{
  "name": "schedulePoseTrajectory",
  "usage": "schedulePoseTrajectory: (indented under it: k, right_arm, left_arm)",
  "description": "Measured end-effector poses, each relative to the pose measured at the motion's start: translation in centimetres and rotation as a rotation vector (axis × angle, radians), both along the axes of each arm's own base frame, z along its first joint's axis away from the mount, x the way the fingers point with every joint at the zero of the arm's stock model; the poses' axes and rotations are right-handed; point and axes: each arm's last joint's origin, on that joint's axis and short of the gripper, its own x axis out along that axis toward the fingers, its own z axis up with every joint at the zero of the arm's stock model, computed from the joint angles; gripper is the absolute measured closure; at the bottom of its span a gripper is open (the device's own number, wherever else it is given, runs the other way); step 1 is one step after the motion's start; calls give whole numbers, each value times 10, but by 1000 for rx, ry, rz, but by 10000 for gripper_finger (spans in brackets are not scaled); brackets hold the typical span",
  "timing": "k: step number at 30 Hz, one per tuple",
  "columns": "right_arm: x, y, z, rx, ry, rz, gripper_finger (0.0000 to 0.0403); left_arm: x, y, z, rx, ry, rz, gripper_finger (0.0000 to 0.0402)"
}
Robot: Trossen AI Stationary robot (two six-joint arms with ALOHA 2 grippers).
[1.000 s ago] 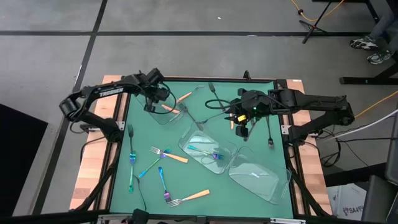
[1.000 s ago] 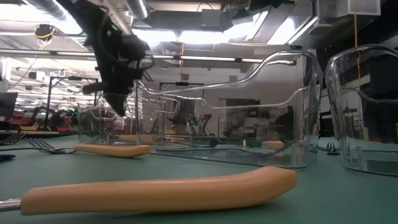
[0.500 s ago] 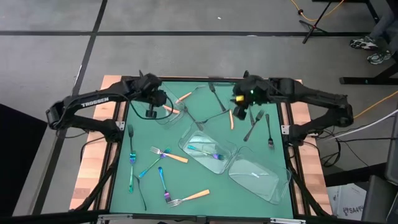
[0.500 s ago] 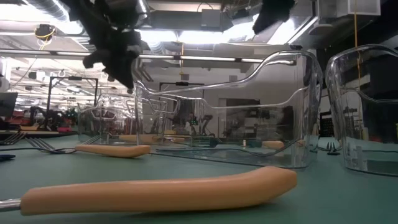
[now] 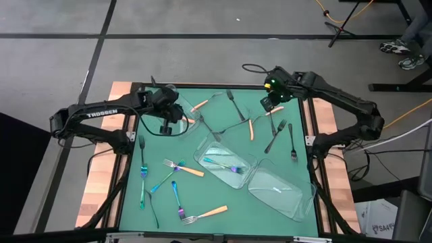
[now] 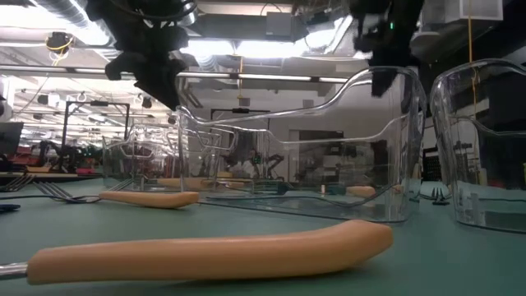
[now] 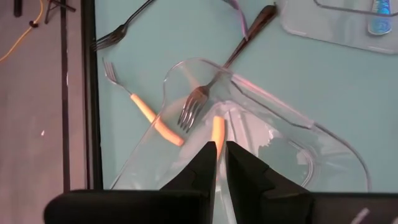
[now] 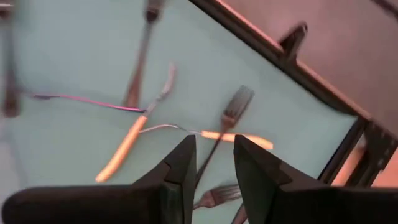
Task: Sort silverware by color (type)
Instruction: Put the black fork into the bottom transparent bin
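Silverware lies scattered on the green mat (image 5: 202,189): orange-handled forks (image 5: 251,128) (image 5: 206,212), iridescent pieces (image 5: 143,182) and dark forks (image 5: 277,138). My left gripper (image 5: 165,126) (image 7: 220,152) hovers above the left end of the far clear tray (image 5: 202,111), its fingers all but shut and holding nothing. An orange handle (image 7: 217,130) and a dark fork (image 7: 194,111) lie in that tray just past them. My right gripper (image 5: 268,106) (image 8: 214,165) hangs open and empty over the far right of the mat, above a dark fork (image 8: 225,124) and an orange handle (image 8: 239,137).
A middle clear tray (image 5: 206,154) holds iridescent pieces (image 5: 226,165). A third clear tray (image 5: 280,192) stands near right. In the low view an orange handle (image 6: 205,247) lies close to the camera, with the tray walls (image 6: 378,148) behind it. The black table frame (image 5: 307,128) borders the mat.
My left gripper has risen away from the far tray's left end and drawn slightly toward the near edge. My right gripper has swung from over the mat's middle right toward the far right corner, rolling as it went. Neither gripper's finger gap has changed, and no silverware has moved.
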Motion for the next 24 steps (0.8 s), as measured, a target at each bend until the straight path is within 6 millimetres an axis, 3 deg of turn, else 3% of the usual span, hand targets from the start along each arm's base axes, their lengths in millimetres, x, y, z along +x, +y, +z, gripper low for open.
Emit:
schedulePoseTrajectory:
  k: [12,24]
  right_arm:
    - [-17,-16,-85,172,-7,-145,307]
    - [-21,-12,-128,172,-53,-211,307]
  left_arm:
    - [1,-4,0,0,0,-17,372]
    - [1,-3,0,0,0,-17,372]
